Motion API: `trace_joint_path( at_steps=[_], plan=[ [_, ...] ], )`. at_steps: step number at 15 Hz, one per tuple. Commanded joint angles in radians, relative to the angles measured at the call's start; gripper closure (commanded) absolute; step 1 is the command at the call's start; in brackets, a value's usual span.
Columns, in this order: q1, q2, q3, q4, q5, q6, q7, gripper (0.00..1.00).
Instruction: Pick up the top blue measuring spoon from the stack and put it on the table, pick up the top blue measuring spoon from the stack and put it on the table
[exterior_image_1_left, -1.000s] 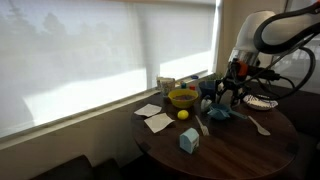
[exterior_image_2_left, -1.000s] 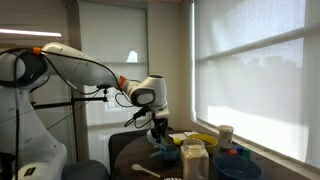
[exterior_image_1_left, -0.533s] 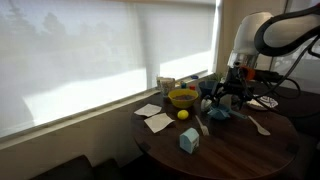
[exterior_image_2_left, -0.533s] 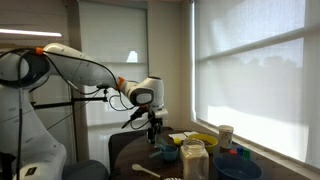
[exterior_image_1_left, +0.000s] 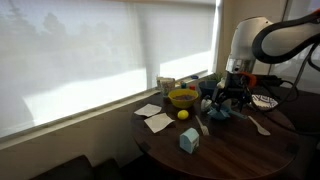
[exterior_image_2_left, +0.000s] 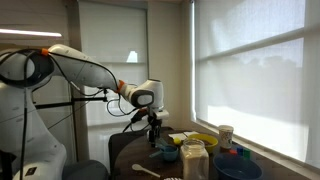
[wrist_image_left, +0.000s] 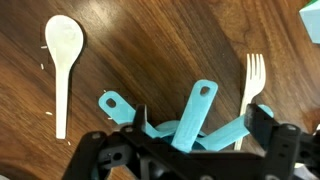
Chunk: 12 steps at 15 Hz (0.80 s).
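Observation:
The stack of teal-blue measuring spoons lies on the dark wooden table, with three flat handles fanning out in the wrist view. My gripper hangs right over it, open, one finger on each side of the pile and nothing gripped. In both exterior views the gripper points straight down, a little above the stack.
A white spoon and a white fork lie on either side of the pile. Also on the table are a yellow bowl, a lemon, a light-blue carton, white napkins and a jar.
The jaws have opened wide. The gripper has come down slightly toward the spoons while staying above the pile.

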Motion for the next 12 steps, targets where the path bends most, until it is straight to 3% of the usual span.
trace_joint_path(
  at_steps=[1,8,12],
  plan=[
    [-0.004,0.014,0.016,-0.001,-0.032,0.006,-0.005,0.00],
    [-0.007,0.029,0.012,-0.005,-0.045,0.006,-0.004,0.16],
    [-0.008,0.040,0.010,-0.005,-0.042,0.014,0.003,0.34]
  ],
)
